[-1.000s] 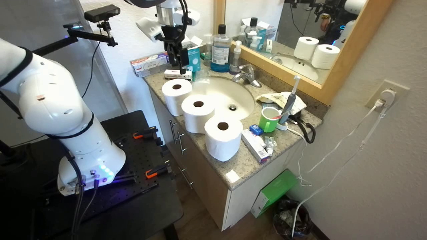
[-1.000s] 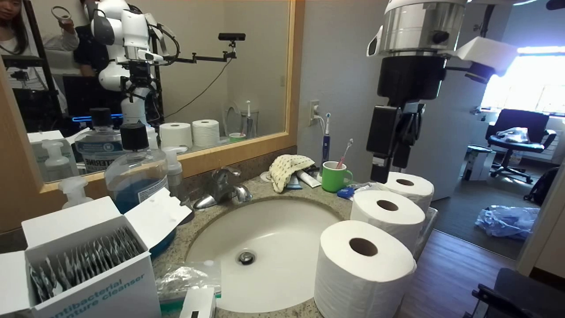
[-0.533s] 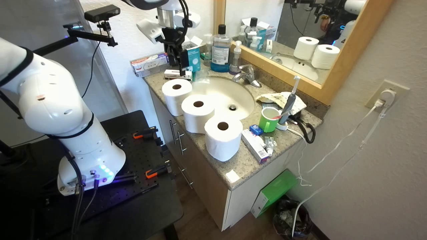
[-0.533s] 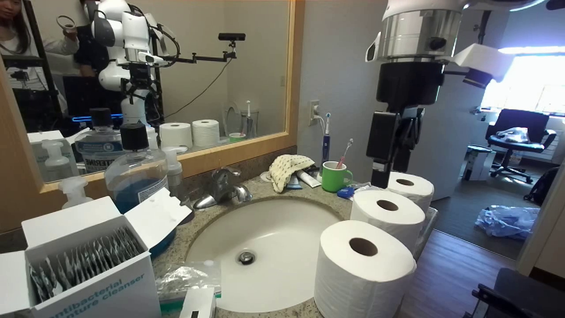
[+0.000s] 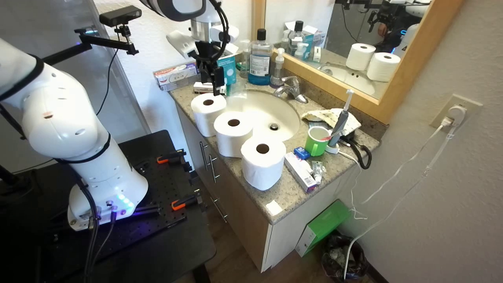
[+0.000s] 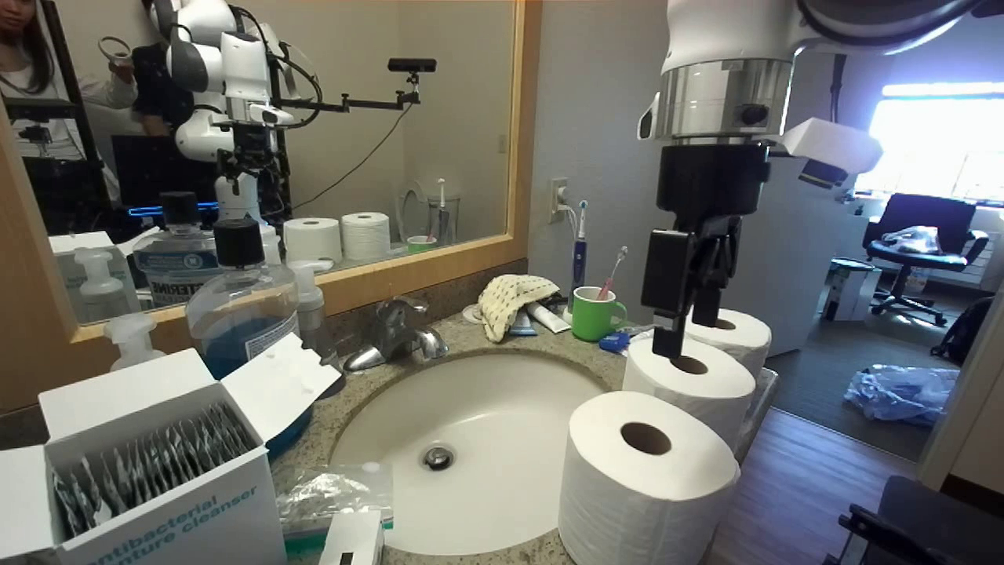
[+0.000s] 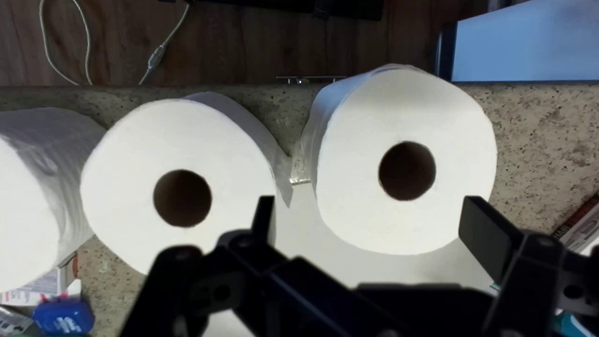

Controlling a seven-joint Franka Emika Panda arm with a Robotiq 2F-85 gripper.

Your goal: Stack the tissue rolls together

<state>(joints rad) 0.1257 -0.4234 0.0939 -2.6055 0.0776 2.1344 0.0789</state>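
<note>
Three white tissue rolls stand upright in a row along the counter's front edge: an end roll (image 5: 208,118) near the back wall, a middle roll (image 5: 233,137) and another end roll (image 5: 262,167). None sits on top of another. My gripper (image 5: 211,84) hangs over the sink side of the back-wall roll, pointing down. In the wrist view the gripper (image 7: 369,206) is open with empty space between its fingers. Below them shows part of that same roll (image 7: 360,215), and the left finger overlaps the middle roll (image 7: 126,187). Contact with any roll cannot be made out.
The sink (image 6: 502,471) lies beside the rolls, with a faucet (image 6: 396,333) behind it. A mouthwash bottle (image 5: 259,59) and an opened box (image 6: 157,486) stand at the back-wall end. A green cup (image 5: 316,141) and toothpaste box (image 5: 300,171) occupy the opposite end.
My gripper has come down. Its jaws stay apart. All three rolls stand where they were.
</note>
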